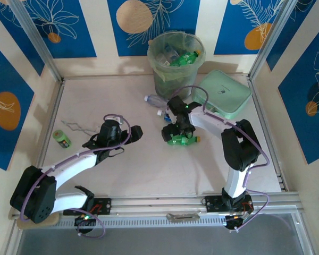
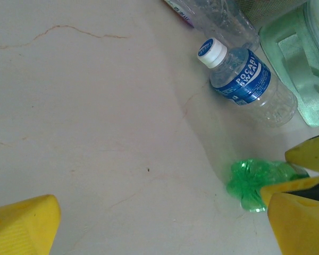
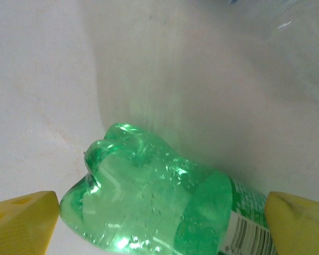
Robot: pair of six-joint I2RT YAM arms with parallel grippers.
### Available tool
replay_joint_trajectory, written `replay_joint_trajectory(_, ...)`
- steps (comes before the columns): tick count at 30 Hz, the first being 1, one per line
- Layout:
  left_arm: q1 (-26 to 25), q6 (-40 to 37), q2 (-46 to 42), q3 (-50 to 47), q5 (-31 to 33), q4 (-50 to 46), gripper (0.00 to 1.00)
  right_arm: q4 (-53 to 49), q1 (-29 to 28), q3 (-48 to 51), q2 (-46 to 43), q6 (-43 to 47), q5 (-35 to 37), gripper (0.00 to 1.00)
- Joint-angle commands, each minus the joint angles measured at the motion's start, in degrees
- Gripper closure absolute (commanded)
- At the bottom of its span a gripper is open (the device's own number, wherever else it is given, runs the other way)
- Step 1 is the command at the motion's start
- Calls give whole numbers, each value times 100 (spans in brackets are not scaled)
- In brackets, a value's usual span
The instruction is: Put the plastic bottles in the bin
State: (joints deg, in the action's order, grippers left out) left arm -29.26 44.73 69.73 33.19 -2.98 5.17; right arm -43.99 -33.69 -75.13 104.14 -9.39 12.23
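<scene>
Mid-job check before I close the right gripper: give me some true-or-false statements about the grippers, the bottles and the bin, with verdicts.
1. The right gripper is open with the green bottle between its fingers. True.
2. The green bottle stands upright. False: it lies on its side on the table.
3. The bin is empty. False: several bottles lie inside.
4. The left gripper holds the Pocari Sweat bottle. False: it is open over bare table, the bottle lying apart from it.
5. A clear bottle lies on the table beside the bin. True.
</scene>
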Motion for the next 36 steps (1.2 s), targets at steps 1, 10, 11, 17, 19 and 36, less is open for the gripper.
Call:
replay_joint_trajectory(1, 69, 14, 11, 4, -66, 135, 0, -419, -169, 189, -69, -164, 278, 1)
replay_joint_trajectory(10, 69, 36, -53, -59, -89, 177, 0, -613, -521, 267, -50, -350, 489, 1)
replay_joint_trajectory(11, 69, 36, -72, -84, -73, 175, 0, -636, -533, 278, -38, -382, 552, 1)
replay_joint_trajectory(17, 67, 80, -133, -173, -52, 199, 0, -722, -559, 341, -117, -320, 612, 1)
replay_joint_trajectory(19, 69, 74, -149, -186, -53, 194, 0, -786, -577, 369, -122, -288, 674, 1)
replay_joint_trajectory(36, 69, 97, -224, -205, -10, 160, 0, -596, -429, 506, 216, -282, 899, 6)
